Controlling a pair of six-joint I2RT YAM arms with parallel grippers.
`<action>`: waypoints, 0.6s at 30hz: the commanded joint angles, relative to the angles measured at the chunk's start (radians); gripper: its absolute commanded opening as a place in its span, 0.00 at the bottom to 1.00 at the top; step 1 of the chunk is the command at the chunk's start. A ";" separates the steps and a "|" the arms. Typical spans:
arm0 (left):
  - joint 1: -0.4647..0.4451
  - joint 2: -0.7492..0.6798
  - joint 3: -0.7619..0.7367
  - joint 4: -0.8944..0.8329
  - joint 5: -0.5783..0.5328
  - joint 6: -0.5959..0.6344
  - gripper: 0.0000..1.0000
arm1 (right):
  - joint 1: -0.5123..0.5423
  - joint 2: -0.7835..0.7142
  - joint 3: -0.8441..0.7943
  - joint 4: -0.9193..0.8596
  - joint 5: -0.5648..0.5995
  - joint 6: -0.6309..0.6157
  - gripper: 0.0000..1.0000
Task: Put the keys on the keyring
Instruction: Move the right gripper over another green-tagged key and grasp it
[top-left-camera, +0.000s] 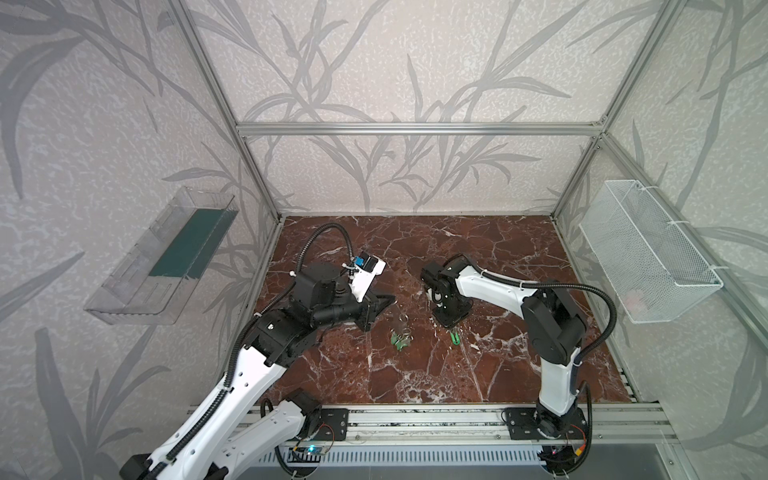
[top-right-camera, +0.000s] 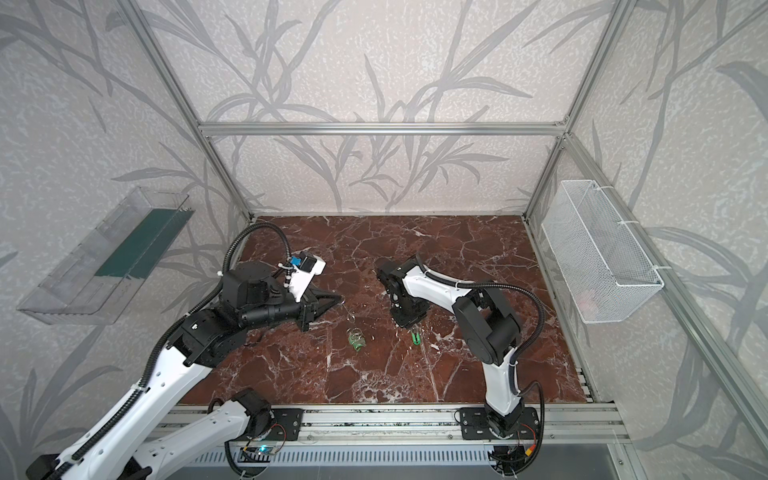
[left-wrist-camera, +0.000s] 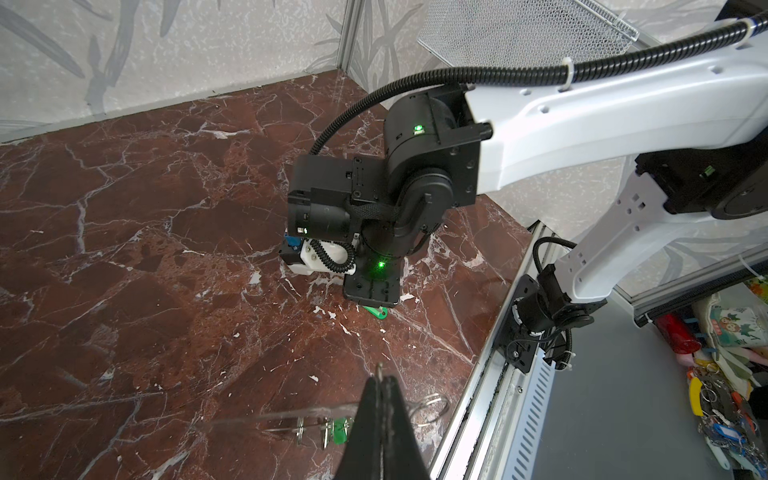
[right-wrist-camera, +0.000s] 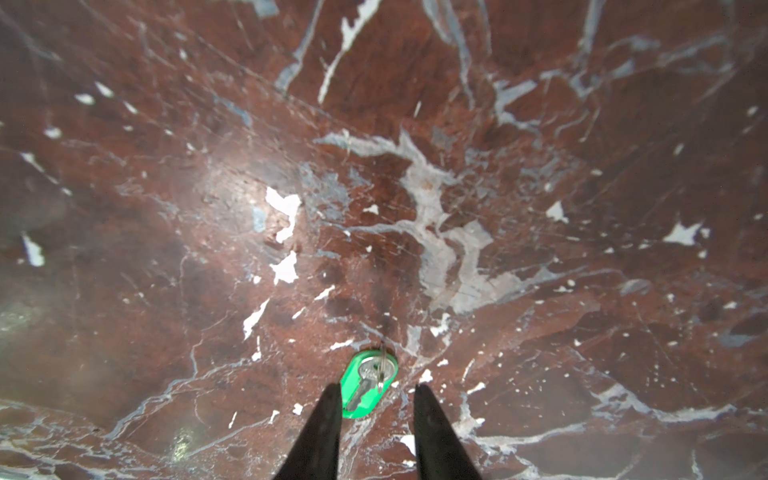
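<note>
My left gripper (top-left-camera: 390, 298) (top-right-camera: 338, 297) (left-wrist-camera: 380, 380) is shut, hovering over the middle of the marble table. The keyring (left-wrist-camera: 282, 417) shows as a pale band running edge-on through its closed jaws. Green-tagged keys (top-left-camera: 400, 340) (top-right-camera: 356, 340) (left-wrist-camera: 340, 428) hang from the keyring by small rings. A single key with a green tag (right-wrist-camera: 368, 384) (top-left-camera: 455, 336) (top-right-camera: 415, 336) lies flat on the table to the right. My right gripper (right-wrist-camera: 376, 395) (top-left-camera: 451, 328) points straight down over it, open, one finger on each side of the tag and neither touching it.
A bare metal split ring (left-wrist-camera: 432, 405) sits beside the left gripper's tip. A clear plastic bin (top-left-camera: 166, 257) hangs on the left wall. A white mesh basket (top-left-camera: 648, 249) hangs on the right wall. An aluminium rail (top-left-camera: 415, 419) with both arm bases borders the table's front edge.
</note>
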 joint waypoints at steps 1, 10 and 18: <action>0.005 -0.016 0.008 0.017 0.005 0.023 0.00 | -0.009 0.035 0.042 -0.040 0.001 -0.007 0.27; 0.005 -0.015 0.007 0.016 0.006 0.024 0.00 | -0.030 0.076 0.054 -0.040 -0.032 -0.012 0.20; 0.005 -0.017 0.008 0.013 0.006 0.025 0.00 | -0.029 0.079 0.050 -0.040 -0.047 -0.011 0.04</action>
